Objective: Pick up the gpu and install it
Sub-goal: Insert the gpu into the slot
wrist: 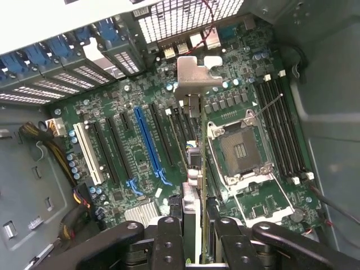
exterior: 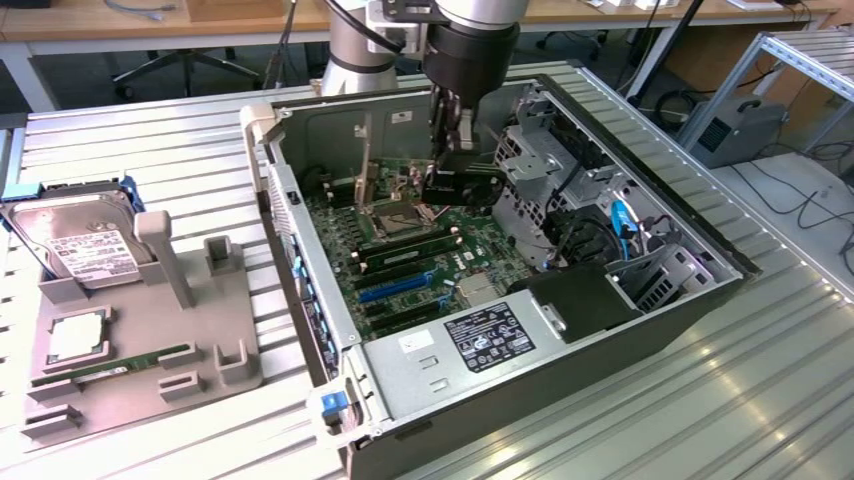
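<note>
The gpu (wrist: 195,163) shows edge-on in the wrist view, a thin green card whose silvery metal bracket (wrist: 196,73) points toward the case's rear slot openings. My gripper (wrist: 198,239) is shut on it, one black finger on each face. The card hangs over the black slots between the blue slot (wrist: 149,146) and the CPU socket (wrist: 239,149); whether it touches the board I cannot tell. In the exterior view my gripper (exterior: 450,150) reaches straight down into the open computer case (exterior: 561,350), with the gpu (exterior: 463,187) under it above the motherboard (exterior: 414,275).
On the exterior view's left a grey fixture (exterior: 174,300) holds a hard drive (exterior: 80,245), a processor chip (exterior: 78,335) and a green memory stick (exterior: 114,368). Inside the case, a drive cage (exterior: 534,165) and cables (exterior: 601,235) stand close to the arm.
</note>
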Controlling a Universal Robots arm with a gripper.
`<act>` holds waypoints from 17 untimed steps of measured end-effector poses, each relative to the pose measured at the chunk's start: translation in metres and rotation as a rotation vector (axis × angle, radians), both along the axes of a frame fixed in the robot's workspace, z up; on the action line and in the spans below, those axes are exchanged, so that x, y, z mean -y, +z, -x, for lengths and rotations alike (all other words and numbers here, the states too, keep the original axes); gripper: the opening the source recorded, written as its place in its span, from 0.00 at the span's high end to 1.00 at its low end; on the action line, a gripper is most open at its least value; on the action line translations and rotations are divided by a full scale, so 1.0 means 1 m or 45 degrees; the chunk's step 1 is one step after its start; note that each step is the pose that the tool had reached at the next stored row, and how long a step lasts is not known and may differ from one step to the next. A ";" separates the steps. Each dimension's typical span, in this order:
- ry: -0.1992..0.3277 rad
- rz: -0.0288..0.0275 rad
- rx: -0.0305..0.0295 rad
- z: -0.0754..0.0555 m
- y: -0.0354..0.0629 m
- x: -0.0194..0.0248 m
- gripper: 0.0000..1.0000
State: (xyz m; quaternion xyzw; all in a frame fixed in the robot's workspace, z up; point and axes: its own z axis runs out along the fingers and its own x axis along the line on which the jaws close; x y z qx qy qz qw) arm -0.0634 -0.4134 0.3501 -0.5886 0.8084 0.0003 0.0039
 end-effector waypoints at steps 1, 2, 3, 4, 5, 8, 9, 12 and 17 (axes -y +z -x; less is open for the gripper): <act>0.006 0.0000 0.0000 0.000 0.0000 0.0000 0.73; 0.011 0.0000 0.0000 0.000 0.0000 0.0000 0.73; 0.016 0.0000 0.0000 0.000 0.0000 0.0000 0.73; 0.020 -0.0001 0.0000 0.000 0.0000 0.0000 0.73; 0.026 0.0000 0.0000 0.000 0.0000 0.0000 0.73; 0.039 0.0000 0.0000 0.000 0.0000 0.0000 0.73; 0.043 0.0000 0.0000 0.000 0.0000 0.0000 0.73; 0.056 0.0000 0.0000 0.000 0.0000 0.0000 0.73; 0.080 0.0000 0.0000 0.000 0.0000 0.0000 0.73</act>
